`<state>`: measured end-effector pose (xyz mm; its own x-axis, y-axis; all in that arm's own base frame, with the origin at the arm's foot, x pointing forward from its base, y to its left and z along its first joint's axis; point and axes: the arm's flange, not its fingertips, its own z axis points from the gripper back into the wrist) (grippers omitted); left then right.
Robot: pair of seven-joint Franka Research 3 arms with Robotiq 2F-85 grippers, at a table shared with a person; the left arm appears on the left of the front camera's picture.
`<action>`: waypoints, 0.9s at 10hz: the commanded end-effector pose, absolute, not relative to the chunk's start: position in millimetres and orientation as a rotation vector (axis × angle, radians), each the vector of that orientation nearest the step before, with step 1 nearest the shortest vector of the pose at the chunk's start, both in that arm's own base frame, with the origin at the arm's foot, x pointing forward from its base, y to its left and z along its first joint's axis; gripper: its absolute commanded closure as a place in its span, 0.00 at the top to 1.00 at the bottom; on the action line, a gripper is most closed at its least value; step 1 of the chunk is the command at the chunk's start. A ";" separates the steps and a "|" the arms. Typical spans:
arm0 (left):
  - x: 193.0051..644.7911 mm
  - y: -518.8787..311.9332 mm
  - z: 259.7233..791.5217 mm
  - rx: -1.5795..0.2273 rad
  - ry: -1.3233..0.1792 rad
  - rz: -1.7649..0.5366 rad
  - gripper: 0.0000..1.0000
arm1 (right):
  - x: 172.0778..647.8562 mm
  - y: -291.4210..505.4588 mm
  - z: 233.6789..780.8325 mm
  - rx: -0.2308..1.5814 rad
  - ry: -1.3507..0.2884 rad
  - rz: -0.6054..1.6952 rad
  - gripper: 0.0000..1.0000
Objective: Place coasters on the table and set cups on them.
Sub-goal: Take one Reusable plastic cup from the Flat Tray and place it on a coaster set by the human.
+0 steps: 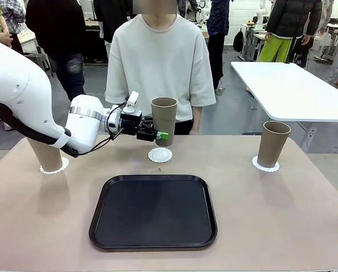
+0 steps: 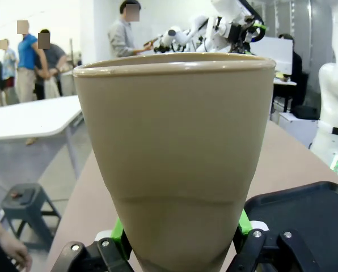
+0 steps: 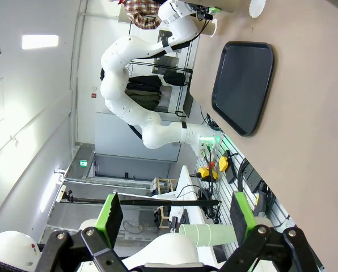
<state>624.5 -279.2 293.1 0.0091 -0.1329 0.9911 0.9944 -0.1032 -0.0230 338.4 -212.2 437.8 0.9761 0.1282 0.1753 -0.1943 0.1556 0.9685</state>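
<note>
table [image 1: 305, 226] beige | left pincer [image 1: 156, 135] clamps tall tan cup [image 1: 164, 118] | right pincer [image 3: 177, 218] agape, empty

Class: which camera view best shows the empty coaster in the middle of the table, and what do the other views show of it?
The front view: the empty coaster lies whole on the table, beyond the black tray, beneath the cup held in the left hand. In the left wrist view that cup hides it. The right wrist view catches a white scalloped disc, too cropped to identify.

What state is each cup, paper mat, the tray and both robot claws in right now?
Middle cup: held above its mat.
Middle mat: bare.
Left cup: standing on a mat.
Right cup: standing on a mat.
Tray: empty.
Left claw: shut on the middle cup.
Right claw: open, empty.
</note>
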 end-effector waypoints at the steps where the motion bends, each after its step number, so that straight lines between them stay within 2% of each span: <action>1: 617.9 -277.5 313.3 -1.148 -1.010 -1.405 0.81 | 337.1 -212.3 439.5 1.401 -0.054 0.232 1.00; 2: 624.5 -279.2 293.1 -1.193 -1.047 -1.333 0.81 | 337.1 -212.3 439.5 1.401 -0.054 0.232 1.00; 5: 624.5 -279.2 293.1 -1.193 -1.047 -1.333 0.81 | 337.1 -212.3 439.5 1.401 -0.054 0.232 1.00; 9: 636.7 -269.0 276.3 -1.270 -1.070 -1.434 0.81 | 337.1 -212.3 439.5 1.401 -0.054 0.232 1.00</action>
